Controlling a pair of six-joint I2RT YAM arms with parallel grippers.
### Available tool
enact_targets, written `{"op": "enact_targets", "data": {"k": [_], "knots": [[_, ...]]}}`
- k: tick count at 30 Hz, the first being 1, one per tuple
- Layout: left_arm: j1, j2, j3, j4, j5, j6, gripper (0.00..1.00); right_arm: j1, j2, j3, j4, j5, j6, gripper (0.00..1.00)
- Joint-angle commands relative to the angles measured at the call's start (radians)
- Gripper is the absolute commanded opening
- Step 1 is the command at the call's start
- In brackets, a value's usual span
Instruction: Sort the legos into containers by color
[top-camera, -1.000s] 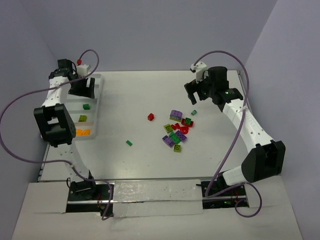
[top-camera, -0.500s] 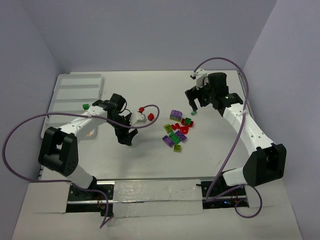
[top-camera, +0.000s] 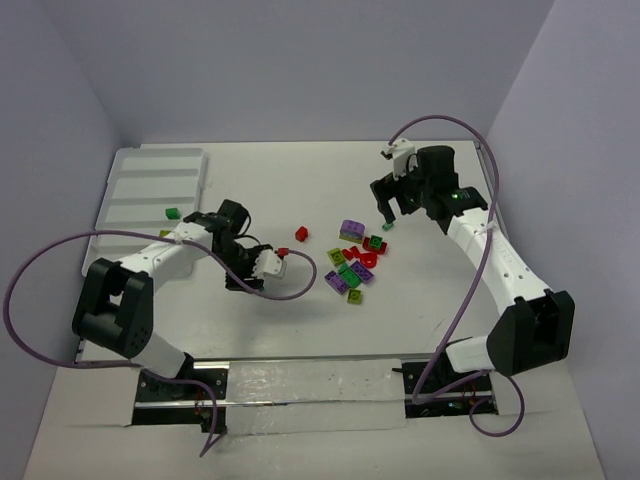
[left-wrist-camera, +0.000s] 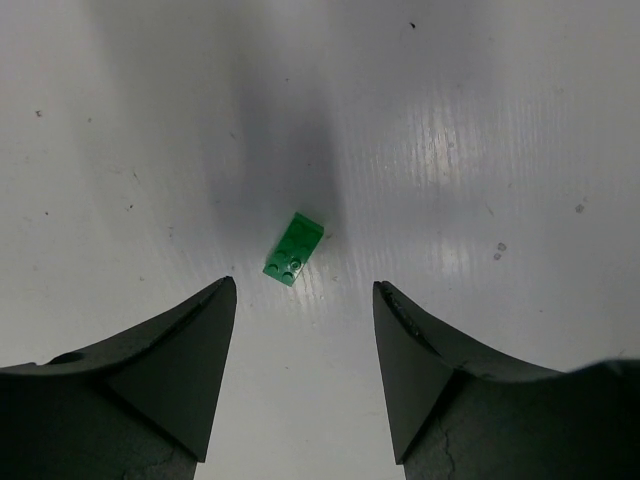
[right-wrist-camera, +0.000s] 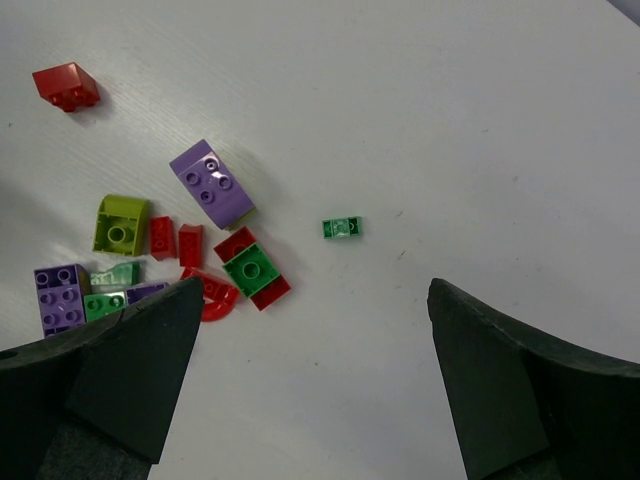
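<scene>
The legos lie mostly in a pile of red, purple, green and lime bricks right of centre. A lone red brick sits left of the pile. In the left wrist view a small dark green brick lies on the table just beyond my left gripper, which is open and holds nothing. In the top view this left gripper points down at the table. My right gripper is open and empty above a tiny green brick. The white tray of containers at the far left holds a green brick.
A purple brick and a green-on-red stack lie left of the right gripper's fingers. The left arm's purple cable loops over the table beside the gripper. Walls close in the table at the left, back and right.
My left arm has swung from the tray down to the table's middle, over the lone green brick, and its jaws have narrowed. The right gripper has shifted only slightly.
</scene>
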Motion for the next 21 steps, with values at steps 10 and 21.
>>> {"op": "enact_targets", "data": {"k": [10,21], "knots": [[-0.07,0.108,0.027,0.093,-0.031,0.163,0.57,-0.005,-0.093,-0.033,-0.001,0.017,-0.006,1.0],[-0.095,0.151,-0.034,0.126,-0.104,0.213,0.5,-0.015,-0.071,-0.009,0.008,0.025,-0.016,1.0]]}}
